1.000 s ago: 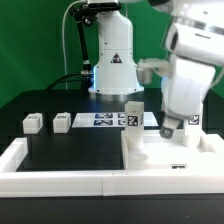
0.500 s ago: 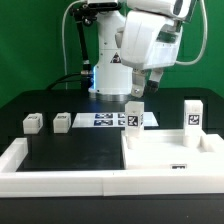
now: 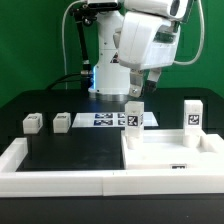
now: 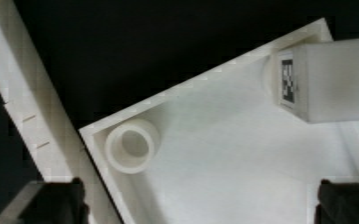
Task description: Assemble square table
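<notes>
Two-finger gripper (image 4: 197, 203) has jaws wide apart, holding nothing, hovering above large white plastic square slab (image 3: 165, 152) on exterior view's right; two small tagged white legs (image 3: 134, 116) (image 3: 191, 114) stand upright on it.

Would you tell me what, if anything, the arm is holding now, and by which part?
Nothing is held: the jaws stand open and empty above the tabletop, clear of the nearby leg.

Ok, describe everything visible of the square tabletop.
The tabletop is a thick white square slab, plastic-looking, lying flat on the black table at the exterior view's right, close against the white rail. Its front edge carries a tag; the wrist view shows a round corner hole. Two tagged legs stand upright on its far side.
</notes>
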